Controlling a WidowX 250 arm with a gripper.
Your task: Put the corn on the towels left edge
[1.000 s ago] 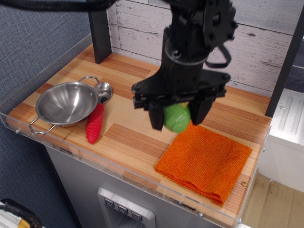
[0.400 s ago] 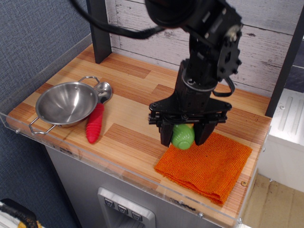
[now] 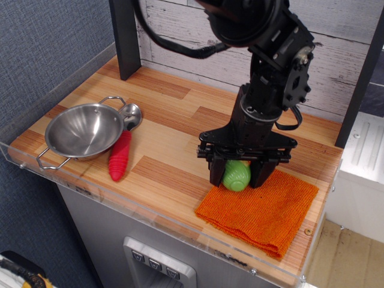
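In the single overhead-front view, the black hand (image 3: 238, 174) is clenched around the corn (image 3: 236, 175), its two fingers (image 3: 216, 172) pressed against either side of the green husk, with the cob low over the upper-left edge of the orange towel (image 3: 264, 207), though whether it touches the cloth cannot be told. The towel lies flat at the right end of the wooden bench (image 3: 162, 135), while well apart to the left sit a steel pan (image 3: 81, 132) and, just beside it, a red-handled spoon (image 3: 122, 150).
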